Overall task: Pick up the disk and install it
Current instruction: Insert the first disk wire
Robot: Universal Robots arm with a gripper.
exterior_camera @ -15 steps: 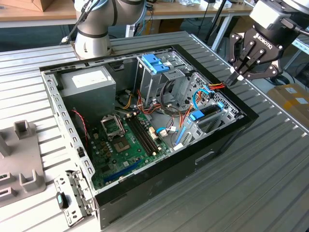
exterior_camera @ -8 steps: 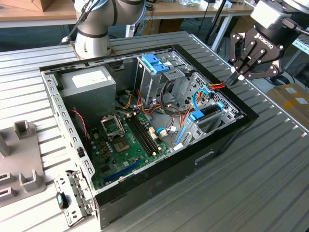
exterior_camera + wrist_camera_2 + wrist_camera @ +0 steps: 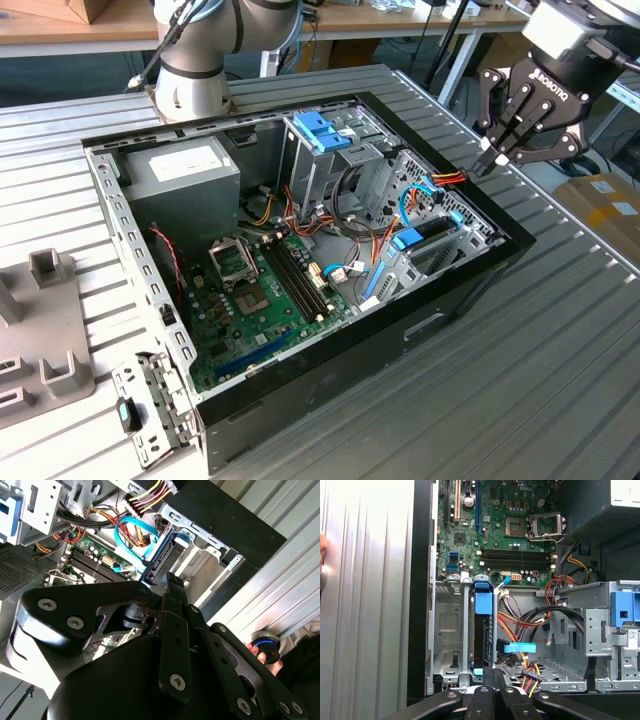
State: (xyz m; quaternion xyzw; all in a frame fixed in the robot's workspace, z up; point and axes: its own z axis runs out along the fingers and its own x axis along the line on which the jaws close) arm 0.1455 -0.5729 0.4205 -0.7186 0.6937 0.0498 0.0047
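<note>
The disk (image 3: 481, 630) is already sitting in the computer case (image 3: 440, 320). It stands on edge in a metal bay (image 3: 447, 630) at the corner of the case toward the exterior view's right. Its blue frame (image 3: 483, 602) shows along the edge in the first wrist view. In the exterior view it's the dark slab (image 3: 432, 232) with the blue bit, just inside the case wall.

The gripper (image 3: 489, 160) hangs up off the case, over the rim on the exterior view's right, clear of the disk. Its two fingers are pressed together with nothing between them, and both wrist views show the same thing (image 3: 172, 577) (image 3: 492, 672). From the first wrist view the fingertips line up pretty much with the end of the disk.

The rest of the case is the usual stuff:
- There's a green motherboard (image 3: 265, 295) in the middle.
- A big grey box (image 3: 180, 170) with a white label sits in the far corner.
- A metal drive cage with a blue latch (image 3: 322, 130) on top stands next to it.
- A mess of red, yellow and orange cables (image 3: 520, 622) runs around, plus a light blue flat cable (image 3: 127, 540) near the disk.

The whole case sits on a ribbed metal table (image 3: 560, 380). In the second wrist view a person's hand (image 3: 255, 652) is off beside the case, touching a round black thing with a blue ring (image 3: 266, 647).
</note>
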